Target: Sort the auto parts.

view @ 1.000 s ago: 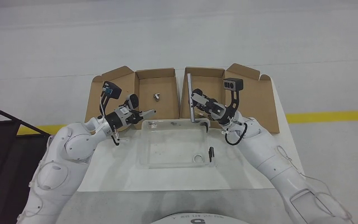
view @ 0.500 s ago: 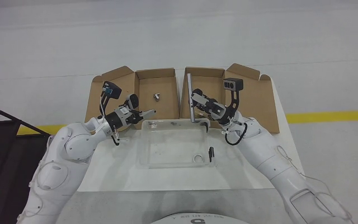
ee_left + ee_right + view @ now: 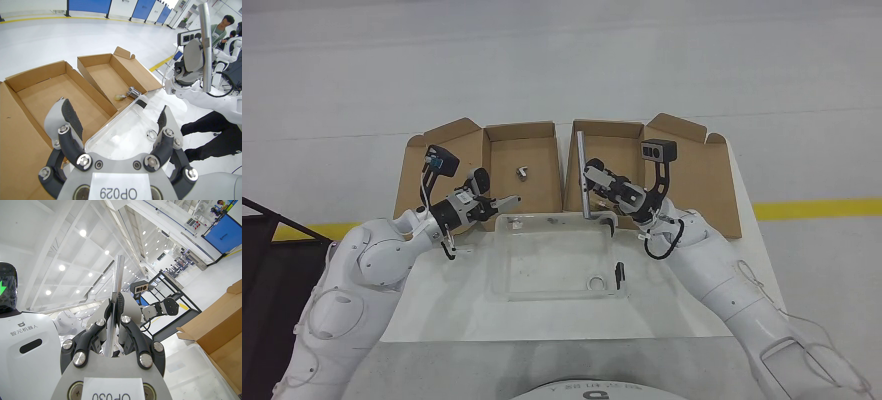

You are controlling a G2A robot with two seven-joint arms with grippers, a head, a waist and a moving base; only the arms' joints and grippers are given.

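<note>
One tall steel rod [image 3: 118, 275], pinched narrowly in the R gripper [image 3: 114, 303], risked tipping onto the box [image 3: 620, 150] beneath; L gripper [image 3: 113, 113] gaped empty.

A pale, glossy floor [image 3: 562, 60] spreads around the white surface [image 3: 562, 322]. A yellow line [image 3: 817, 209] is painted across the floor and shows on both sides of the surface. Far off stands a row of blue panels [image 3: 88, 7] on dark feet, with white panels between them. Overhead, a high white ceiling [image 3: 47, 243] of beams and ducts carries rows of round lights [image 3: 83, 233]. A black metal frame [image 3: 174, 326] stands on the floor.
</note>
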